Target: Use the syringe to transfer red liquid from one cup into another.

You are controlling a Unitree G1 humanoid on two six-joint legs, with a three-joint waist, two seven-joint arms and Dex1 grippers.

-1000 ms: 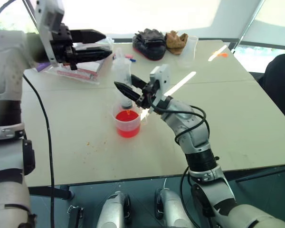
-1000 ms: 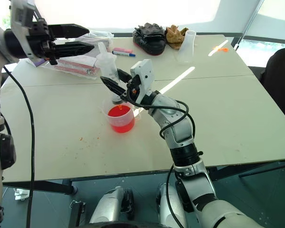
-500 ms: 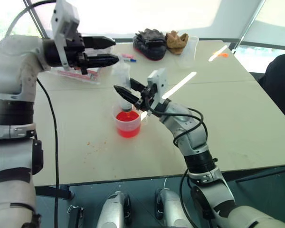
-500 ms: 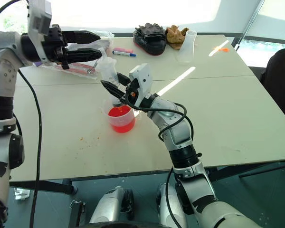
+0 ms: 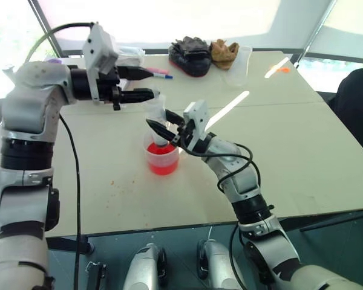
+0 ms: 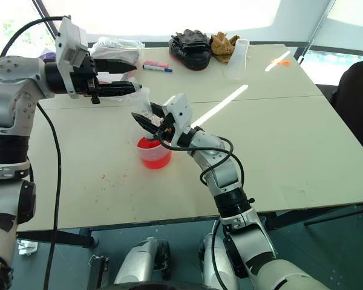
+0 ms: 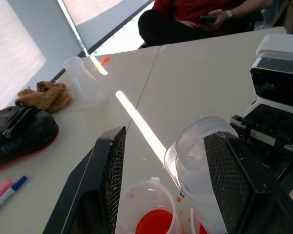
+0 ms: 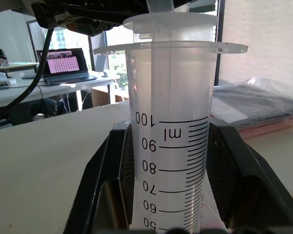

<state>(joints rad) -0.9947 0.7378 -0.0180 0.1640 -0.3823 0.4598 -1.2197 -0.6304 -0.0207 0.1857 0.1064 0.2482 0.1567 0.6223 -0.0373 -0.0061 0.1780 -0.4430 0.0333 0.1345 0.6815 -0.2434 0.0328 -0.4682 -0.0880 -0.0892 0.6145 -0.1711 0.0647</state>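
My right gripper (image 5: pixel 159 119) is shut on the barrel of the clear syringe (image 8: pixel 173 136) and holds it upright. The syringe's lower end hangs at the mouth of the wide cup (image 5: pixel 163 158), which holds the red liquid (image 5: pixel 163 167). Whether the tip touches the liquid I cannot tell. My left gripper (image 5: pixel 150 83) is open, level with the syringe's top. In the left wrist view the white plunger head (image 7: pixel 200 141) lies between its fingers, near one of them.
At the table's far edge lie black gloves (image 5: pixel 190 54), a brown glove (image 5: pixel 225 52), a clear tumbler (image 5: pixel 239 63), a marker pen (image 5: pixel 161 74) and a plastic packet (image 6: pixel 115 49). A seated person (image 7: pixel 200 14) shows beyond the table.
My left gripper has come down and to the right, from above the packet to the syringe's top. The right gripper has sunk a little with the syringe toward the red cup.
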